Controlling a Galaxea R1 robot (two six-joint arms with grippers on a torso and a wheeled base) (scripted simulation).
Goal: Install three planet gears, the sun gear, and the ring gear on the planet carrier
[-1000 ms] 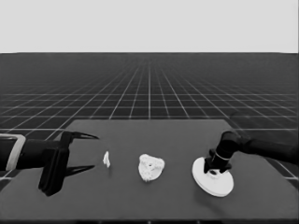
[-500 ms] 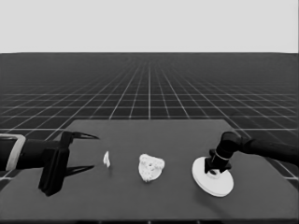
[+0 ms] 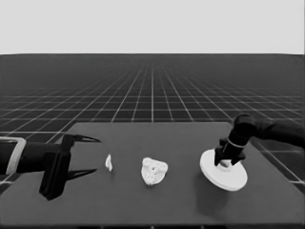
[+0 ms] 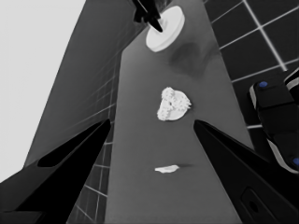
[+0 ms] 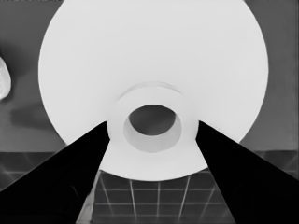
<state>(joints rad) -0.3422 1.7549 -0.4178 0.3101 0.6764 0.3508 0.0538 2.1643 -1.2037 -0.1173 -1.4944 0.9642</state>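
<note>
The right gripper [image 3: 229, 161] is at the right end of the table [image 3: 190, 138]. Its two fingers pinch the raised hub of the larger round part [image 3: 224, 174], one finger on each side. That part looks tilted and maybe lifted a little, but it is hard to be sure. The smaller round part [image 3: 154, 171] sits in the middle of the table with small gears on it. A thin white piece [image 3: 108, 162] lies nearby. The left gripper [image 3: 88, 155] waits at the left end, fingers spread wide.

no readable text, labels or numbers anywhere
</note>
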